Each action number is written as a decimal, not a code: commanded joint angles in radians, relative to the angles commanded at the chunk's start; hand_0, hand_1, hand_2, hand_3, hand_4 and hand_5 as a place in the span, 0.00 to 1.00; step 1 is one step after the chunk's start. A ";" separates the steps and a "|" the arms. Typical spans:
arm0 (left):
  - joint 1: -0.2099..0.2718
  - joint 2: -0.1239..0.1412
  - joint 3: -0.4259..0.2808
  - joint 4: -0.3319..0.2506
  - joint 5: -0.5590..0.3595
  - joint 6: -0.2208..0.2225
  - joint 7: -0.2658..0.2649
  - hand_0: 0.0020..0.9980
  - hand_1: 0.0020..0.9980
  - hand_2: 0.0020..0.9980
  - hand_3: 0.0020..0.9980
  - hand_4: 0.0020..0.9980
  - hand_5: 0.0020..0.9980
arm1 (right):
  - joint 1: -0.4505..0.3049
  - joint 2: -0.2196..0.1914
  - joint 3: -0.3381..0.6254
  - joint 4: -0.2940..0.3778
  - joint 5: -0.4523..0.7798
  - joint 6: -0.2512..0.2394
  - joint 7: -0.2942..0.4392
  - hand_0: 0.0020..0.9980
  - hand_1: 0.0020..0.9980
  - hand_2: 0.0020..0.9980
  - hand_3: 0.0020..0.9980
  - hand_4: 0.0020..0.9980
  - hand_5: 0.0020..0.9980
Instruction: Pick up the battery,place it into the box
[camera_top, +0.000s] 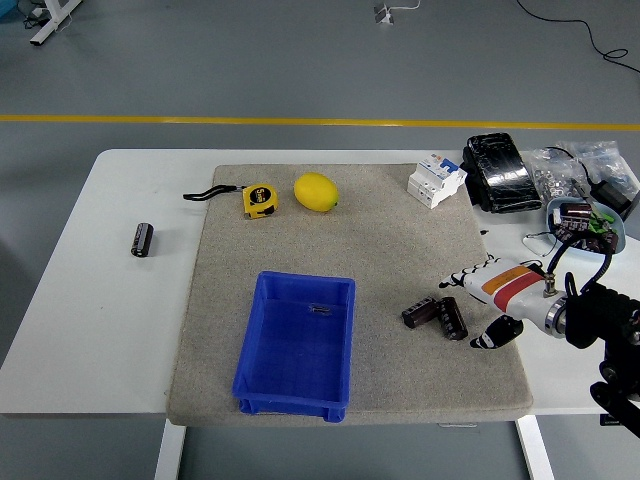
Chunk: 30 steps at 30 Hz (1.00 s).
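Two dark cylindrical batteries lie side by side on the grey mat, right of the blue box. The box stands open at the mat's front; a small dark item lies near its far wall. My right hand, white with an orange stripe, hovers just right of the two batteries, fingers spread and thumb low, holding nothing. A third battery lies alone on the white table at the far left. My left arm is out of view.
A yellow tape measure and a lemon lie at the mat's far edge. A white breaker, a black pack, bags of parts and a bowl of batteries crowd the right rear.
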 joint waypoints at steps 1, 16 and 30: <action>0.000 0.000 0.000 0.000 0.001 0.000 0.000 0.68 0.62 0.67 0.64 0.66 0.68 | -0.001 0.005 0.006 -0.007 -0.007 0.006 0.004 0.72 0.73 0.79 0.84 1.00 0.20; 0.003 0.002 -0.004 -0.001 0.008 -0.004 0.001 0.68 0.62 0.67 0.64 0.66 0.68 | -0.011 0.021 0.024 -0.005 0.039 0.064 -0.007 0.72 0.72 0.78 0.82 1.00 0.24; 0.004 0.006 -0.009 -0.002 0.016 -0.011 0.002 0.68 0.62 0.67 0.64 0.66 0.68 | 0.000 0.043 0.025 -0.028 0.092 0.062 -0.030 0.71 0.70 0.77 0.80 1.00 0.35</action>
